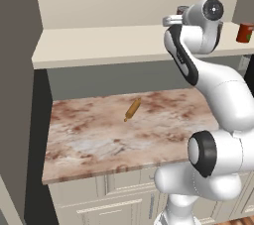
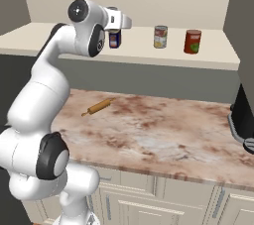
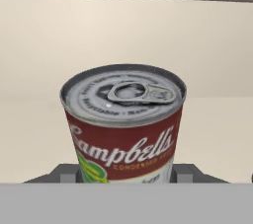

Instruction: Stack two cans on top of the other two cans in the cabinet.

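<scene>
Cans: the red-and-white one (image 3: pixel 123 127) sits upright between the fingers (image 3: pixel 182 172) above the cabinet shelf (image 2: pixel 208 53); firmness of grip unclear.

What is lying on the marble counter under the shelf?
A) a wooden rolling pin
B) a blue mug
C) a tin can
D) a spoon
A: a wooden rolling pin lies alone on the marble counter; the cans, such as the red one, stand up on the shelf above it.
</scene>
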Tool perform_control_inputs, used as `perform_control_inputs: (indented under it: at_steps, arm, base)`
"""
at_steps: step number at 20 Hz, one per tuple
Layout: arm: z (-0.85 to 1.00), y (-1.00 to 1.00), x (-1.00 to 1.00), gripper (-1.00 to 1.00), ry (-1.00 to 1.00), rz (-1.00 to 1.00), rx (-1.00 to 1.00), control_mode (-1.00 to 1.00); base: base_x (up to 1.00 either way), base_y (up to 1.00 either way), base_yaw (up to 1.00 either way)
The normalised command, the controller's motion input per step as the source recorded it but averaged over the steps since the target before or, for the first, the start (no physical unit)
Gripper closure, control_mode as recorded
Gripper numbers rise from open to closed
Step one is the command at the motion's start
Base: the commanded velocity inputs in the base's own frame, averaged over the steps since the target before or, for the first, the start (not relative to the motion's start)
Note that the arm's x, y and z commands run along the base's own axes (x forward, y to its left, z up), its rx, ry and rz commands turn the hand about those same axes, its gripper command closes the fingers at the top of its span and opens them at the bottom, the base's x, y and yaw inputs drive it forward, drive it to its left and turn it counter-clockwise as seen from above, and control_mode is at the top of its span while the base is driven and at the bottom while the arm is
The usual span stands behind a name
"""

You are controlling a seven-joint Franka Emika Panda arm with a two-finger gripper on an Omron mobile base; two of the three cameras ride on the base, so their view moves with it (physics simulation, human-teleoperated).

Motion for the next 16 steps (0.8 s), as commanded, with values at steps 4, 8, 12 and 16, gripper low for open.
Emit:
perform_control_inputs:
  at_steps: [4,8,12,16]
  arm:
    - [-0.04,-0.03,0.05,1.0,0.0,0.0,0.03,-1.0]
    - [-0.03,0.0,0.06,1.0,0.0,0.0,0.02,-1.0]
    - [-0.01,0.0,0.05,1.0,0.0,0.0,0.01,-1.0]
    - [-0.05,0.0,0.01,1.0,0.0,0.0,0.01,-1.0]
  base:
    - [0.0,0.0,0.0]
    - [0.0,0.0,0.0]
    - [0.0,0.0,0.0]
    - [0.0,0.0,0.0]
